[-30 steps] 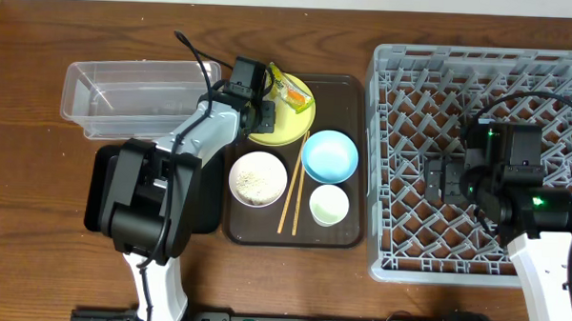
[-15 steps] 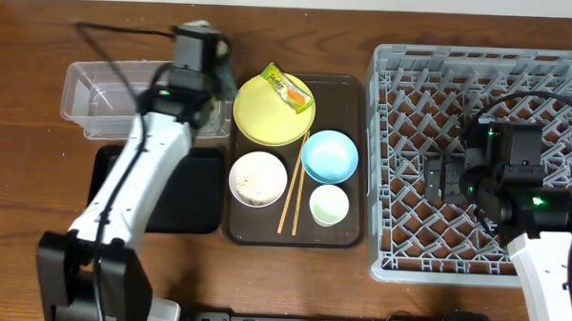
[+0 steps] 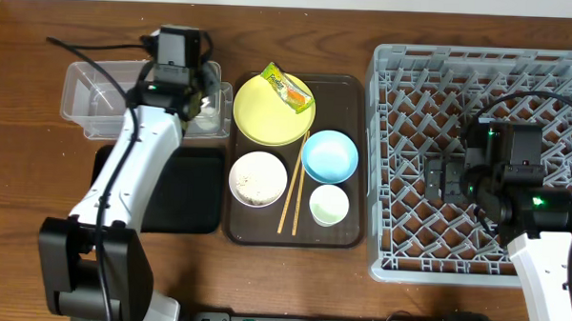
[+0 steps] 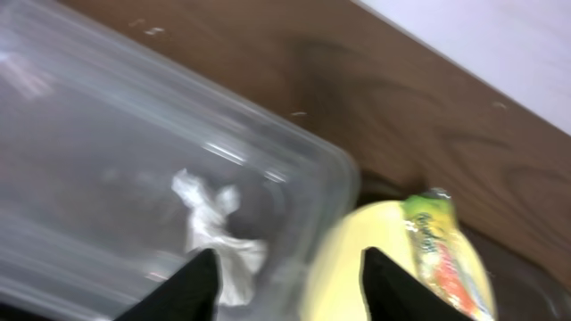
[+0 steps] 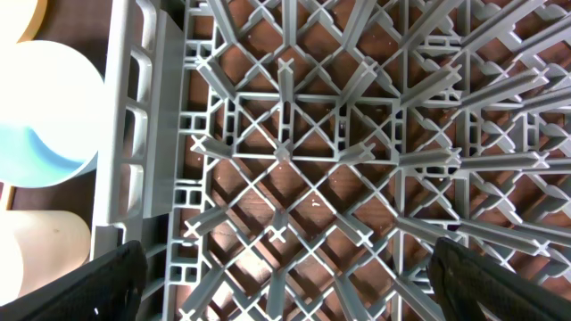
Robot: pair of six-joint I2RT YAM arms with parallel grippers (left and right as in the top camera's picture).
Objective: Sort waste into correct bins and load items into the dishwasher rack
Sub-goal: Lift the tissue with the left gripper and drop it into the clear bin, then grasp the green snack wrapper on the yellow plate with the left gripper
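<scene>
My left gripper [image 4: 290,287] is open above the right end of the clear tub [image 3: 107,97], nothing between its fingers. A crumpled white tissue [image 4: 217,234] lies inside the tub [image 4: 98,152] just below the jaws. The yellow-green wrapper [image 3: 288,89] rests on the far edge of the yellow plate [image 3: 268,117]. A white bowl [image 3: 258,177] with rice grains, a blue bowl [image 3: 329,154], a pale cup [image 3: 328,205] and chopsticks [image 3: 293,185] sit on the brown tray. My right gripper [image 5: 285,285] hangs open and empty over the grey rack [image 3: 480,62].
The brown serving tray [image 3: 350,234] lies between the tub and the rack. A black tray [image 3: 185,195] sits in front of the tub, partly under my left arm. In the right wrist view the blue bowl [image 5: 36,116] and cup [image 5: 36,250] show beyond the rack wall.
My left arm swung from the yellow plate leftward to the clear tub, and its jaws went from shut to open; the tissue lies in the tub. The right arm has not moved.
</scene>
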